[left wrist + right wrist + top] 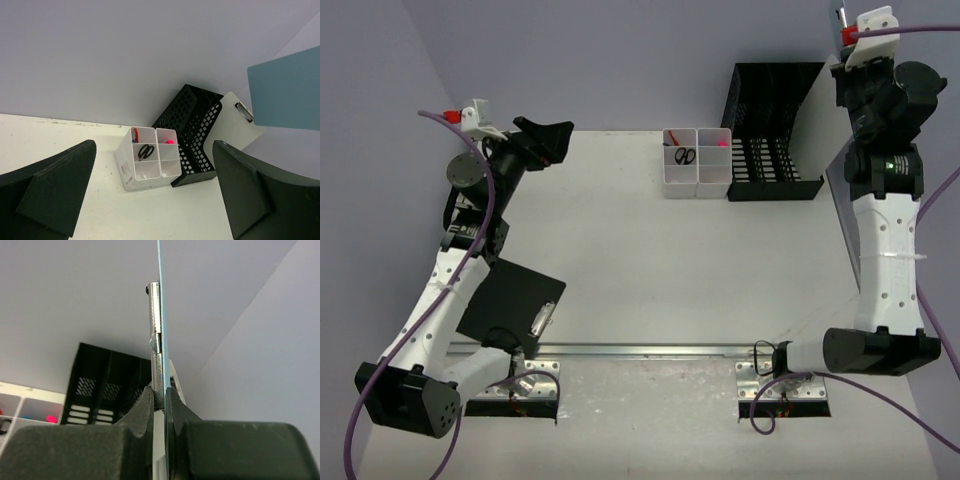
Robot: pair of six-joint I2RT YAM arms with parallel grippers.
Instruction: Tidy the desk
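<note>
From here my right pincer (159, 396) is squeezed tight on the edge of a thin blue board (160, 300), and my left pincer (154, 150) hangs wide apart above the desk (60, 135).

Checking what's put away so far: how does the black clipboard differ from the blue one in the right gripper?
The black clipboard lies flat on the desk; the blue clipboard is held up off the desk, edge-on to the right wrist camera. The black one is free of any gripper; the blue one is clamped in the right gripper. One is black, the other pale blue. Both carry a metal clip.
</note>
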